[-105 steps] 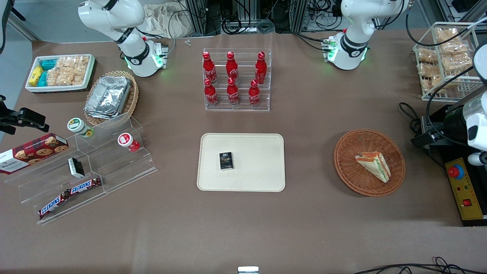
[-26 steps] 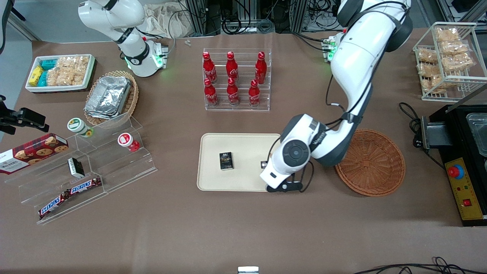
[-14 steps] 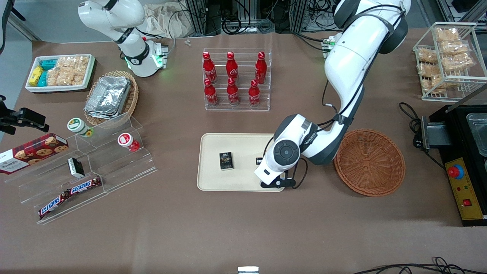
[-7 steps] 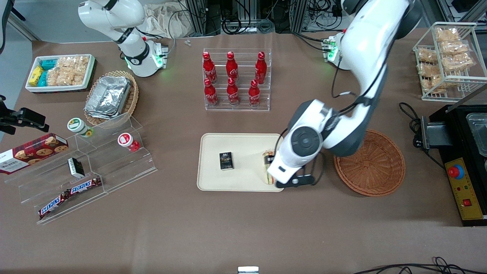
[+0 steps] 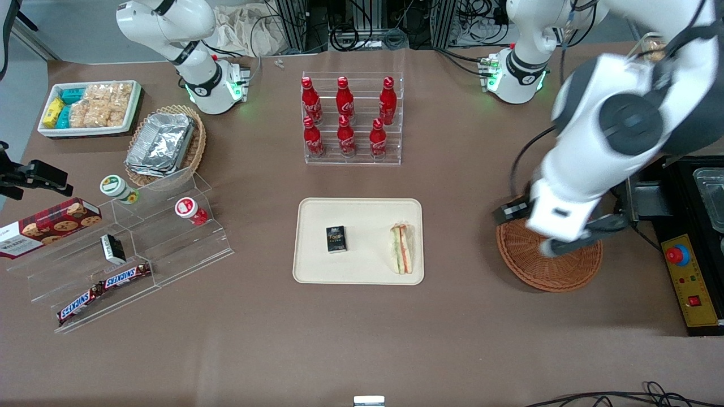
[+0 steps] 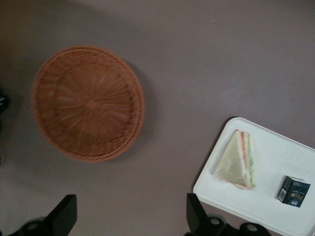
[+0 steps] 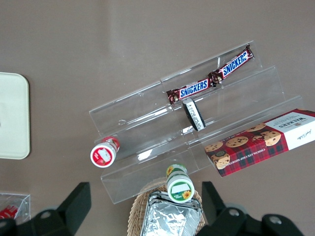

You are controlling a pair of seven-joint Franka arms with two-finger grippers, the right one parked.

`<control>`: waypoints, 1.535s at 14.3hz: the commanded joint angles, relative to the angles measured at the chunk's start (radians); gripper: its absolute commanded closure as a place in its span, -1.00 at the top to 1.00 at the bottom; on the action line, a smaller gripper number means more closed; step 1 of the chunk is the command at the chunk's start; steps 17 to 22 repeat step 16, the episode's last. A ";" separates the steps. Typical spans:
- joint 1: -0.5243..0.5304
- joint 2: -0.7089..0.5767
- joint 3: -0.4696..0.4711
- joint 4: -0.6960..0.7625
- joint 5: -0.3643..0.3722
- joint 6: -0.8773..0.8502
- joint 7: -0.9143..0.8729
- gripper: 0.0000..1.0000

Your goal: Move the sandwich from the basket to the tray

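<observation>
1. My gripper (image 6: 128, 223) hangs high above the desk (image 5: 362, 339); both fingers (image 6: 64, 216) are spread wide apart with nothing between them.
2. From my wrist camera, bare desk lies straight below the gap between the fingers, between the basket and the tray.
3. The basket (image 6: 87, 102) sits off one fingertip, well clear of it and lower down. I see only wicker inside.
4. In the front view the wrist and gripper (image 5: 557, 229) cover part of the basket (image 5: 557, 271), on its edge farther from the camera.
5. The tray (image 6: 295, 219) lies off the other fingertip, its rounded corner close by that fingertip in my wrist camera.
6. The sandwich (image 6: 237, 160) rests on the tray, at the end nearest the basket, well apart from the fingers.
7. From the front the sandwich (image 5: 401, 249) shows its filling stripes and lies just inside the rim of the tray (image 5: 362, 212).
8. A small dark box (image 6: 294, 191) also sits on the tray, farther from the fingers than the sandwich and not touching it; it appears near the tray's middle (image 5: 336, 238).
</observation>
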 commanded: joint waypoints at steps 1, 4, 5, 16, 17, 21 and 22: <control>0.076 -0.139 -0.010 -0.138 0.006 0.006 0.043 1.00; 0.188 -0.203 -0.007 -0.170 -0.022 0.012 0.212 1.00; 0.212 -0.217 -0.005 -0.188 -0.027 0.017 0.258 1.00; 0.256 -0.137 0.148 -0.060 -0.070 0.051 0.567 1.00; 0.256 -0.137 0.148 -0.060 -0.070 0.051 0.567 1.00; 0.256 -0.137 0.148 -0.060 -0.070 0.051 0.567 1.00; 0.256 -0.137 0.148 -0.060 -0.070 0.051 0.567 1.00</control>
